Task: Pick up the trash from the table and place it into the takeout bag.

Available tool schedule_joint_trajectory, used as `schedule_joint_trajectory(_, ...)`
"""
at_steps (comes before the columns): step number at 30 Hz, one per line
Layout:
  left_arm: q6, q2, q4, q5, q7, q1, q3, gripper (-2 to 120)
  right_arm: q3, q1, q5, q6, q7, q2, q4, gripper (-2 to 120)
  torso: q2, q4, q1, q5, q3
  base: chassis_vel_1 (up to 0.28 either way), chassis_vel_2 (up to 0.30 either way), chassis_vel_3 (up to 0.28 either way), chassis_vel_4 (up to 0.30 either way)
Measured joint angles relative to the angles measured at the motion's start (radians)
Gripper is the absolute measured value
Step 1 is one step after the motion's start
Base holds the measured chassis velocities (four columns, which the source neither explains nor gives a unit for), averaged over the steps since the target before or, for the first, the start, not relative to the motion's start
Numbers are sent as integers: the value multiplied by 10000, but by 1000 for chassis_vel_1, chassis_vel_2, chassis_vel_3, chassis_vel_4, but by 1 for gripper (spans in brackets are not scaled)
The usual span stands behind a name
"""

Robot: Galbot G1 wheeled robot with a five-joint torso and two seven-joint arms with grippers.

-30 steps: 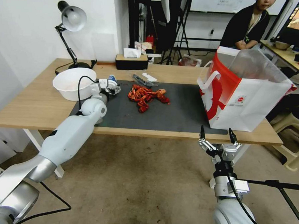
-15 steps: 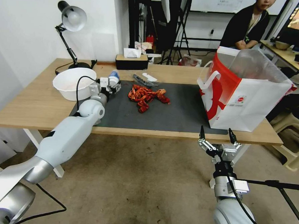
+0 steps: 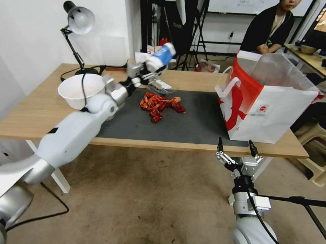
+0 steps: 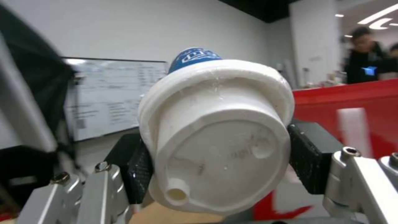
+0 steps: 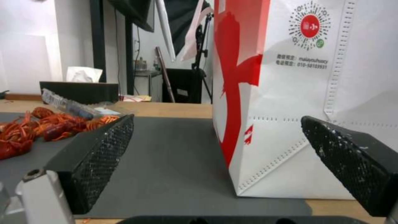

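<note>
My left gripper point(image 3: 149, 72) is raised above the back of the dark mat, shut on a white-lidded blue cup point(image 3: 159, 58) that tilts toward the right. In the left wrist view the cup's white lid point(image 4: 219, 137) sits squeezed between the black pads point(image 4: 139, 169). A heap of red crayfish shells point(image 3: 159, 104) lies on the mat. The takeout bag point(image 3: 269, 102), white with red sides and a clear liner, stands open at the table's right end. My right gripper point(image 3: 237, 146) hangs open above the table's front edge, facing the takeout bag point(image 5: 307, 93).
A white bowl point(image 3: 81, 90) sits at the left of the table point(image 3: 36, 115), with a desk lamp point(image 3: 79, 21) behind it. A black tissue box point(image 3: 143, 65) and a clear packet of utensils point(image 3: 158, 88) lie at the back. A person sits behind the bag.
My left gripper has lifted the blue cup off the mat's left edge and carried it up and to the right. The right arm stayed still.
</note>
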Motion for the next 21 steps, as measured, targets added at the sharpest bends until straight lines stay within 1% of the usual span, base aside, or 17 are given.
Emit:
schedule_joint_trajectory(1,113,-122,-91,-198,15,-420,519,65,35,-25,-3,12,4,1,1,100,0,0,-1,2,0,0,0,0,0)
schedule_joint_trajectory(2,113,-122,-91,-198,15,-420,519,65,35,-25,-3,12,4,1,1,100,0,0,-1,2,0,0,0,0,0)
schedule_joint_trajectory(4,337,-380,-127,-468,60,-1107,1228,65,73,-59,-6,30,8,-2,7,100,0,0,0,3,0,0,0,0,0)
schedule_joint_trajectory(5,337,-380,-127,-468,60,-1107,1228,65,73,-59,-6,30,8,-2,7,100,0,0,0,3,0,0,0,0,0)
schedule_joint_trajectory(6,470,-531,-125,-590,82,-1443,1533,65,84,-60,-6,37,9,-3,7,100,-1,1,0,1,0,0,0,0,0)
schedule_joint_trajectory(8,544,-635,-114,-654,100,-1623,1681,65,87,-58,-7,38,9,-2,7,100,0,3,0,2,0,0,0,0,0)
schedule_joint_trajectory(9,677,-895,-68,-823,119,-2003,1996,65,89,-43,-9,39,9,8,8,100,0,3,1,2,0,0,0,0,0)
schedule_joint_trajectory(10,742,-1034,-17,-902,119,-2195,2135,65,89,-36,-10,40,10,15,8,100,0,3,0,0,0,0,0,0,0)
schedule_joint_trajectory(11,803,-1365,119,-1049,122,-2630,2426,65,89,-22,-12,40,12,29,8,100,0,1,0,4,0,0,0,0,0)
schedule_joint_trajectory(12,803,-1365,119,-1049,122,-2630,2426,65,89,-22,-12,40,12,29,8,100,0,1,0,4,0,0,0,0,0)
schedule_joint_trajectory(14,843,-1650,293,-1150,124,-2977,2674,65,89,-21,-13,40,13,35,8,100,0,1,0,3,0,0,0,0,0)
schedule_joint_trajectory(15,883,-1935,484,-1247,123,-3286,2891,65,90,-22,-19,43,14,43,8,100,0,1,0,2,0,0,0,0,0)
schedule_joint_trajectory(16,883,-1935,484,-1247,123,-3286,2891,65,90,-22,-19,43,14,43,8,100,0,1,0,2,0,0,0,0,0)
schedule_joint_trajectory(18,966,-2300,792,-1355,130,-3648,3188,64,95,-32,-27,52,17,64,6,100,0,3,0,3,0,0,0,0,0)
schedule_joint_trajectory(19,966,-2300,792,-1355,130,-3648,3188,64,95,-32,-27,52,17,64,6,100,0,3,0,3,0,0,0,0,0)
schedule_joint_trajectory(21,1020,-2641,1182,-1467,151,-3920,3553,64,99,-44,-35,57,18,84,6,100,0,3,0,1,0,0,0,0,0)
